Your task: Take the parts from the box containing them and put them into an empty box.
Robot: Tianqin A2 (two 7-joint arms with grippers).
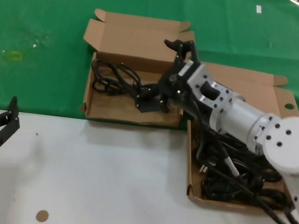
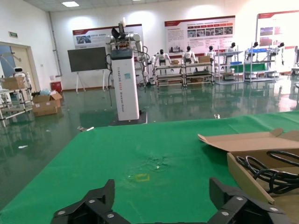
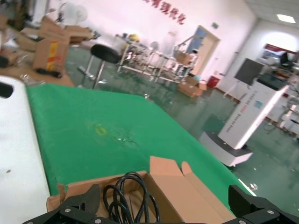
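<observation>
**Right gripper over the far box, cord bundle under it**

Right gripper (image 1: 178,45) reaches over the left-hand box (image 1: 133,52), fingers spread wide apart in both the head and right wrist views, nothing pinched between them. Just below and beside the wrist the gripper's own black finger shows against the near-right corner of that box. Further out from the hand, a single coil (image 1: 112,75) lies flat in the same box. Behind the forearm, the other box (image 1: 280,96) holds a pile of cords (image 1: 235,182), mostly hidden by the arm.

Left gripper (image 1: 1,122) is parked well away over the white table (image 1: 98,183), fingers spread, holding nothing.

Handling guess: cords look light, soft and floppy, rubbery so not slippery, not fragile. Loops likely snag neighbours and trail. Best hold is across the thick middle of a coil, several strands at once, not the plug end.
</observation>
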